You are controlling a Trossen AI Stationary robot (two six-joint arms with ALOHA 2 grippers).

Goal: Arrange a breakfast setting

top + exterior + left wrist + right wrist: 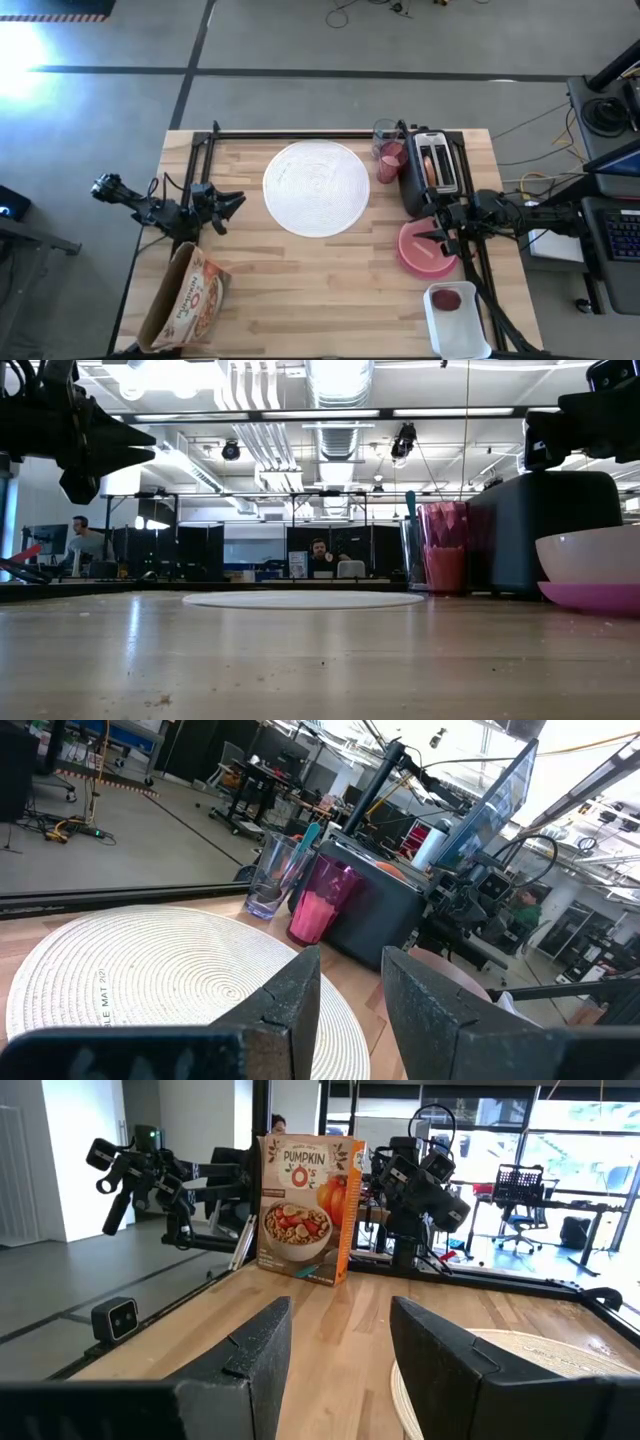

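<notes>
While I hold both arms over the desk [320, 290], my left claw [232, 203] hovers just left of the large white round disc [316, 187], fingers slightly parted, empty. My right claw [428, 236] hangs over the peach bowl [425, 244] on the magenta plate [410, 262], right of the disc, fingers apart, gripping nothing. The pink tumbler [390, 160] stands by the toaster [432, 170]; the cereal box [186, 300] is front-left.

One white round mat [316, 187], one pink tumbler [390, 160], one toaster [432, 170], one cereal box [185, 300], one tray [457, 318].
</notes>
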